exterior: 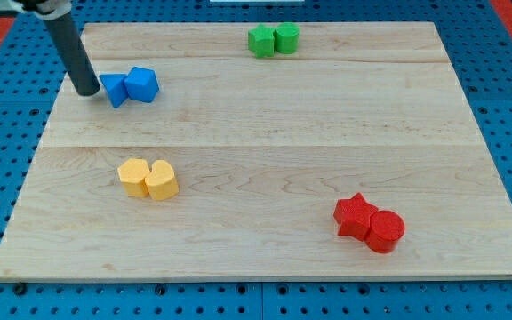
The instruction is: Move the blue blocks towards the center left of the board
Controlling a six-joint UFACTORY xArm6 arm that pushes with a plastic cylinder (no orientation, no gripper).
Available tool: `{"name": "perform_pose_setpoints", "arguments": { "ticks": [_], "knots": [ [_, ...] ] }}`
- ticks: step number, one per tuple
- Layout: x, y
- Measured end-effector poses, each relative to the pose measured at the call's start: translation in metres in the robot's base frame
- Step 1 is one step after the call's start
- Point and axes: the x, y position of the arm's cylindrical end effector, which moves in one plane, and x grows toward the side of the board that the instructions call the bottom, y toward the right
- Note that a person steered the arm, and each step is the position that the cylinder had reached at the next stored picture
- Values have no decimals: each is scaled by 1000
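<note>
Pale wooden planks make up the desk [265, 169], which lies on a blue perforated base. Two blue blocks sit touching in the upper left: a blue triangular block [114, 89] on the view's left and a blue cube-like block [142, 84] on its right, their shared long axis running roughly left to right, with the triangular one narrowing toward the view's bottom. My tip [87, 92] rests just beside the triangular block's left side, close to the desk's left edge; the arm carries no claw, only the dark rod. Bare wood spreads below the pair toward the yellow ones and across the middle. A green star block [260, 41] and green cylinder [286, 37] touch near the top edge, two yellow blocks [148, 178] touch at lower left, and a red star block [355, 215] touches a red cylinder [385, 229] at lower right.
</note>
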Motion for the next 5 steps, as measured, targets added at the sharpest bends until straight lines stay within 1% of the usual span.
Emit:
{"name": "perform_pose_setpoints", "arguments": {
  "ticks": [1,2,3,4,5],
  "knots": [
    [-24,32],
    [22,44],
    [0,46],
    [-24,74],
    [11,106]
  ]
}}
